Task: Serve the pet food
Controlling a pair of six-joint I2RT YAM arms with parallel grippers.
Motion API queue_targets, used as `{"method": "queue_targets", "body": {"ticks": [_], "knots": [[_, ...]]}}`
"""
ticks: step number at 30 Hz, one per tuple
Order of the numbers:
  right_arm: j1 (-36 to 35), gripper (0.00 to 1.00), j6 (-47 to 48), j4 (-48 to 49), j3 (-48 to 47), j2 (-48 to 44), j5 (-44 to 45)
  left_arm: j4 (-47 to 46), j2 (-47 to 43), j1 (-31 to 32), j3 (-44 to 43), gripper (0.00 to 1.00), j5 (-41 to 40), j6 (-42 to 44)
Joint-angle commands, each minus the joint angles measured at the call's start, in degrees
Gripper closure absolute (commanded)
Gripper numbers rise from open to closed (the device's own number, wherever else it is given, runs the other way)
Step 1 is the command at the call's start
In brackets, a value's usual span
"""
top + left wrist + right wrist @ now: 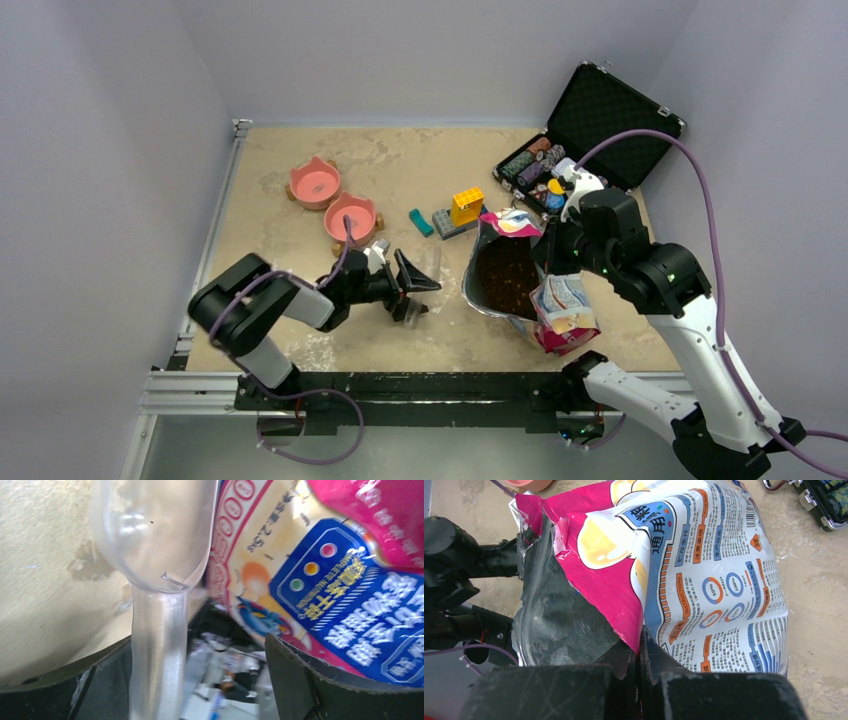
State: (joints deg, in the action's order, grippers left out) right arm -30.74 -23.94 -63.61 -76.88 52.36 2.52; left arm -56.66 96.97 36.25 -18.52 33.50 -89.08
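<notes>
Two pink bowls (314, 183) (351, 216) are counted. One pet food bag (566, 306) and one clear scoop (150, 540) are seen. One yellow block (466, 205), one grey block (451, 226) and one teal block (420, 222) are counted, three in all. One black case (612, 108) is found; its rolled patterned items cannot be numbered.

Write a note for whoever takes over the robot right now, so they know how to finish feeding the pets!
Left gripper: jaws open. The clear scoop has its handle between them, unclamped. It is empty and sits beside the bag.
Right gripper: jaws shut on the bag's top edge.
Kibble: seen only inside the bag; none visible in the two pink bowls.
Done: bag is open.
Left: grip the scoop, fill it, tip kibble into the bowls.
</notes>
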Motion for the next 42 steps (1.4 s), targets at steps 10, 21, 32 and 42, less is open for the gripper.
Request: {"method": "queue_targets", "body": {"ticks": [10, 21, 32, 42], "knots": [[-0.47, 1.0, 0.49, -0.42, -0.81, -0.06, -2.28, 68.77, -12.28, -0.21, -23.26, 0.3, -6.68, 44.09], [-0.55, 1.0, 0.08, -0.63, -0.62, -0.16, -2.3, 58.85, -7.7, 1.75, -24.02, 0.28, -10.44, 42.12], [-0.5, 1.0, 0.09, -0.41, -0.62, 0.45, -2.27, 52.68, -8.52, 3.9, -23.44, 0.43, -17.84, 40.68], [-0.51, 1.0, 0.65, -1.67, -1.98, 1.17, -3.36, 39.44, -9.45, 3.67, -14.94, 0.45, -20.0, 33.99]]}}
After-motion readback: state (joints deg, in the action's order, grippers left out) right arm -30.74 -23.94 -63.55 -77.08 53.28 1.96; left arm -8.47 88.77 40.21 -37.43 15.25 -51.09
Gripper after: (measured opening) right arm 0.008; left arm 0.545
